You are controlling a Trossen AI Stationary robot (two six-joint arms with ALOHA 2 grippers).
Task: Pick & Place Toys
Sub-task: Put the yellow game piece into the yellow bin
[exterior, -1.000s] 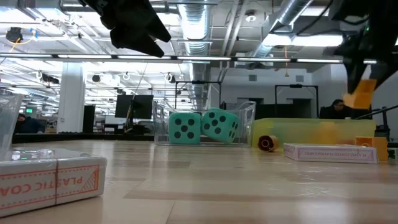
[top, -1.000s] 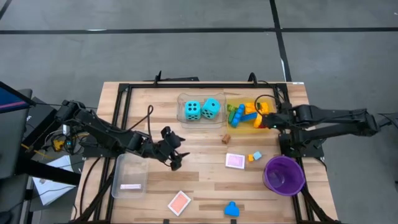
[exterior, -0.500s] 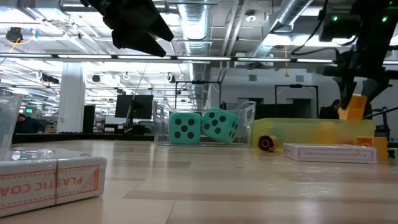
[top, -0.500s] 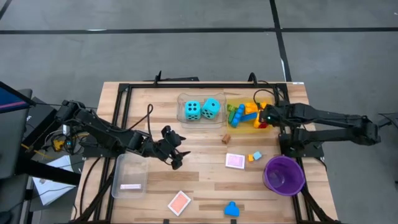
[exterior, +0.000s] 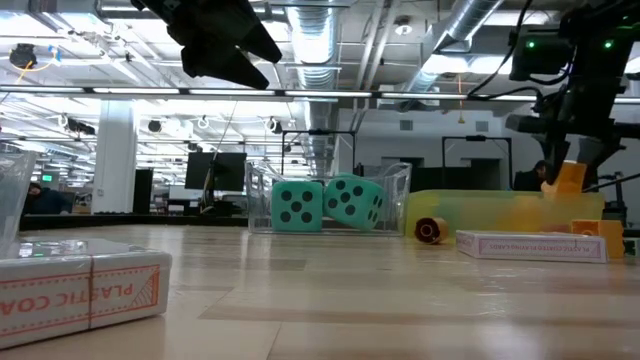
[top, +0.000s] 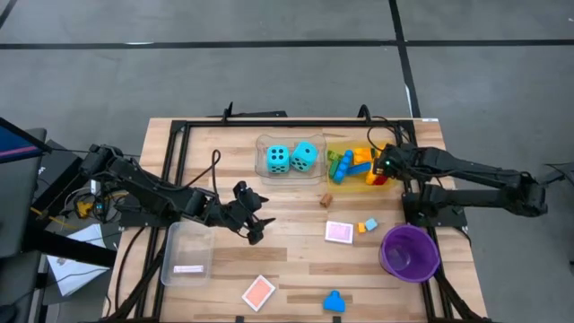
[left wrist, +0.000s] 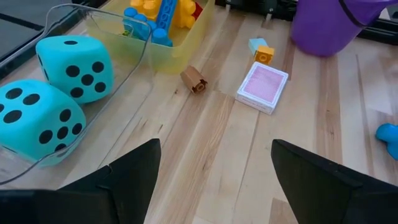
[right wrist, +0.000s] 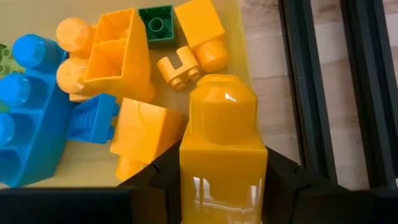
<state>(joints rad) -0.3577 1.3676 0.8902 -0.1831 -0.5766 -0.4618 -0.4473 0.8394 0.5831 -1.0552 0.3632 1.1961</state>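
Note:
My right gripper (top: 381, 164) hangs over the yellow tray (top: 344, 180) at the table's far right and is shut on an orange-yellow brick (right wrist: 222, 140), which also shows in the low view (exterior: 568, 178). Several blue, yellow, orange and green bricks (right wrist: 118, 68) lie in the tray. Two turquoise dice (top: 291, 158) sit in a clear tray (top: 262, 169) beside it. My left gripper (top: 254, 229) hovers open and empty above the table's middle left; it also shows in the left wrist view (left wrist: 214, 180). A pink card box, an orange card box and loose bricks (top: 366, 225) lie on the table. My right gripper pinches the orange-yellow brick between its two fingers by the two opposite sides of its square end (right wrist: 186, 171). The fingers come from above, slanting in from the table's right. The brick's round stud end (right wrist: 222, 102) points away from the gripper. The brick is clear of the bricks in the tray below.
A purple bowl (top: 409, 251) stands at the near right. A clear tray (top: 186, 251) lies at the near left. A blue brick (top: 334, 301) lies by the near edge and a brown brick (top: 326, 200) in front of the yellow tray. A black frame (top: 179, 135) runs along the table's edges.
My right gripper has gone toward the table's left edge and down with the orange-yellow brick, from the yellow tray's right end to above the bricks in it. It has stayed shut on the brick.

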